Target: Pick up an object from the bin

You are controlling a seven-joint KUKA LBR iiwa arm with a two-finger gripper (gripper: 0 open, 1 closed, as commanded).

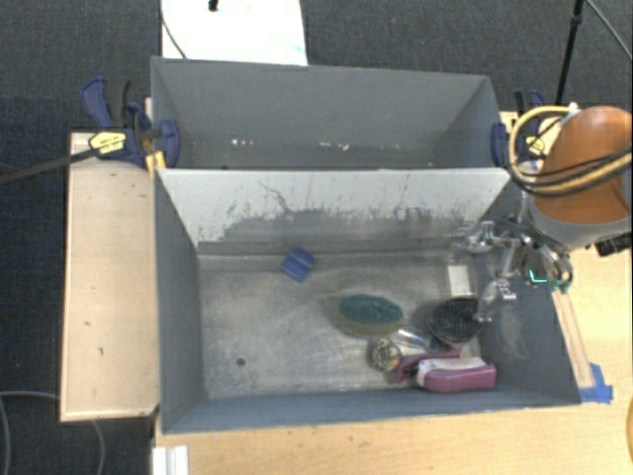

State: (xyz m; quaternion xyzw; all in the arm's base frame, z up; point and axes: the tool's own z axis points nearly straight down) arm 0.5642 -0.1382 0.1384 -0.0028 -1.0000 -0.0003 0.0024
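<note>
Grey metal makes up the two bins, one behind the other, which take most of the frame. The front one's floor is scuffed, and five loose things lie on it, one of each kind.

One arm (584, 166) with an orange cover comes in from the right edge. Its gripper (490, 290) hangs low against the front bin's right wall. Whether it is open or closed cannot be told, and nothing is seen held in it.

Four of the five things are gathered in the lower right of the front bin. The purple thing (457, 375), with a white top face, lies lengthwise near the front wall. Left of centre in this group is the green oval (370, 312), lying flat and a little apart from the rest. The black disc (454, 320) lies just beside the gripper, at its lower left, and is the thing nearest to it. Whether the two touch cannot be told. The shiny lump (385, 353) sits between the oval and the purple thing, close against the latter's left end.

The blue block (298, 263) lies alone in the upper left of the floor, well apart from the gripper.

The disc's top is uncovered, though the purple thing and the lump crowd its lower side.
</note>
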